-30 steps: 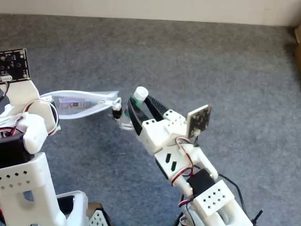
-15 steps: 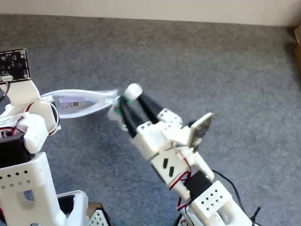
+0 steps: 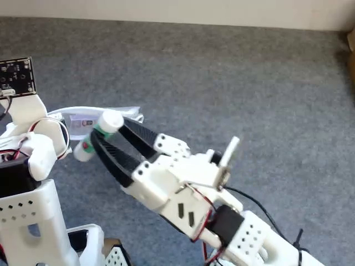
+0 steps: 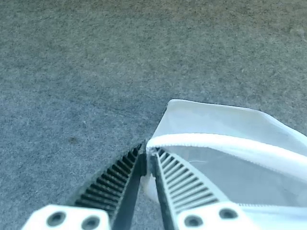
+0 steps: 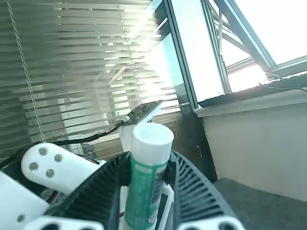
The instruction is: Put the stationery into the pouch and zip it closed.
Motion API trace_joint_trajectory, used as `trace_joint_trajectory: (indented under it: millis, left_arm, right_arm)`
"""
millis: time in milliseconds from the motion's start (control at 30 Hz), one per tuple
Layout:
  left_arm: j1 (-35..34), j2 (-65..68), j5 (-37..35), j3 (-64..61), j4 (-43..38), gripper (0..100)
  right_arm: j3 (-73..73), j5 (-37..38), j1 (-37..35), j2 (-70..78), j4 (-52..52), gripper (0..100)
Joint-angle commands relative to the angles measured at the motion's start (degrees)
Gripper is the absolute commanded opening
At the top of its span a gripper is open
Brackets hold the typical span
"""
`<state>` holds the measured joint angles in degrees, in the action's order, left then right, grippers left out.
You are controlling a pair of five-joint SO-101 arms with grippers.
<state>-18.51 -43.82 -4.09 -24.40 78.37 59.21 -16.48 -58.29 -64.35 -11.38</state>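
I'm watching the right gripper [image 3: 103,131] clamping a glue stick [image 5: 146,184] across its green body, tilted with the white cap uppermost, and hanging it just over the pouch [image 3: 75,119]. The pouch is being held up in the air above the grey carpet. The left gripper [image 4: 147,154] is pinching the zipper rim, with its jaws closed on the fabric.

I'm worrying mostly about the entry. I can't tell how wide the mouth is gaping, so the stick's lower end may be heading for the rim or the outer wall instead of the opening. Pushing there would be dragging the pouch out of the left pinch. The stick might also be pivoting between the ribbed fingers under any side load. Letting go too early would be sending it rolling across the carpet. The two grippers are working very close together, so a careless descent is risking a knock between them.
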Motion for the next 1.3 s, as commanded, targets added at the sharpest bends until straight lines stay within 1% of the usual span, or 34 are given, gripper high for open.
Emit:
trace_joint_trajectory:
  millis: [0, 133, 300, 400, 467, 633, 700, 833, 967, 1033, 1167, 1267]
  left_arm:
    - [1.10, 0.40, 0.26, -1.27, 0.09, 1]
    - [1.10, 0.40, 0.26, -1.27, 0.09, 1]
    - [1.10, 0.40, 0.26, -1.27, -0.26, 1]
    - [1.10, 0.40, 0.26, -1.27, -0.26, 1]
    - [1.10, 0.40, 0.26, -1.27, -0.26, 1]
    - [1.10, 0.40, 0.26, -1.27, -0.35, 1]
    - [1.10, 0.40, 0.26, -1.27, -0.35, 1]
    - [1.10, 0.40, 0.26, -1.27, -0.35, 1]
    - [1.10, 0.40, 0.26, -1.27, -0.35, 1]
    - [1.01, 0.40, 0.26, -1.27, -0.18, 1]
    - [1.01, 0.40, 0.35, -1.27, -0.09, 1]
    - [1.01, 0.40, 0.35, -1.27, 0.00, 1]
  right_arm:
    - [-12.18, 0.88, -1.01, 10.68, -2.07, 0.4]
    - [-16.22, 1.32, -0.84, 16.57, -2.07, 0.4]
    - [-16.13, 13.27, -1.19, 17.71, -2.15, 0.4]
    - [-12.79, 17.93, -0.92, 17.80, -2.15, 0.4]
    - [-10.86, 19.78, -0.92, 18.24, -2.51, 0.4]
    - [-5.93, 23.56, -0.92, 18.42, -14.02, 0.4]
    - [-5.05, 25.67, -0.92, 18.42, -15.96, 0.4]
    - [-4.88, 26.37, -0.84, 19.56, -16.57, 0.4]
    - [-5.32, 26.29, 1.54, 27.30, -16.84, 0.4]
    - [-7.16, 26.29, 2.77, 32.48, -21.32, 0.4]
    - [-8.31, 26.20, 4.00, 40.40, -33.71, 0.4]
    - [-8.22, 26.20, 3.82, 42.24, -37.23, 0.4]
